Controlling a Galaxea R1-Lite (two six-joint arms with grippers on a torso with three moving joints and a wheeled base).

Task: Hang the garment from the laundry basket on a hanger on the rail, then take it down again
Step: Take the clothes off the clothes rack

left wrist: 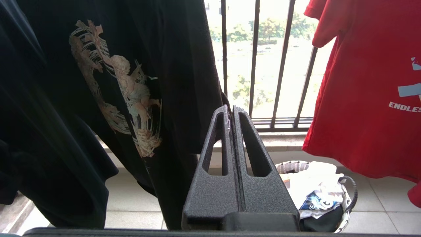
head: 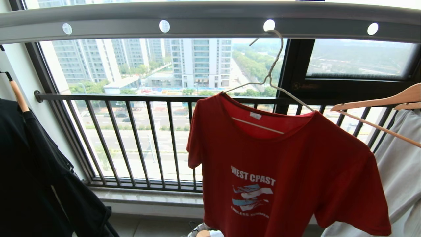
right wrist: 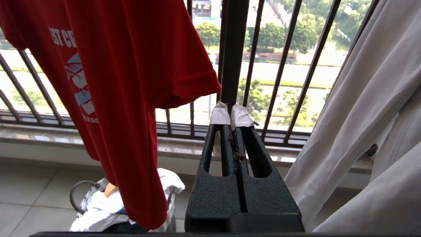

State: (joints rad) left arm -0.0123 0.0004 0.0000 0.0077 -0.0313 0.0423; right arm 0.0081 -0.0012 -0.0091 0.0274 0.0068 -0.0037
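The red garment (head: 289, 171) with white lettering hangs on the cream-white hanger (head: 273, 74), whose hook sits in a round hole of the grey rail (head: 210, 18). The shirt also shows in the left wrist view (left wrist: 365, 89) and the right wrist view (right wrist: 125, 75). Below it on the floor stands the laundry basket (left wrist: 348, 194) (right wrist: 82, 194) (head: 199, 228), holding white printed clothes. My left gripper (left wrist: 232, 110) is shut and empty, low, between the black shirt and the red one. My right gripper (right wrist: 230, 112), with white-taped tips, is shut and empty beside the garment's sleeve. Neither arm shows in the head view.
A black printed shirt (left wrist: 125, 82) hangs at the left on a wooden hanger (head: 18, 95). Pale grey clothes (right wrist: 368, 115) hang at the right on wooden hangers (head: 378, 102). Behind everything runs the dark barred window railing (head: 131, 138) above a stone sill (head: 148, 194).
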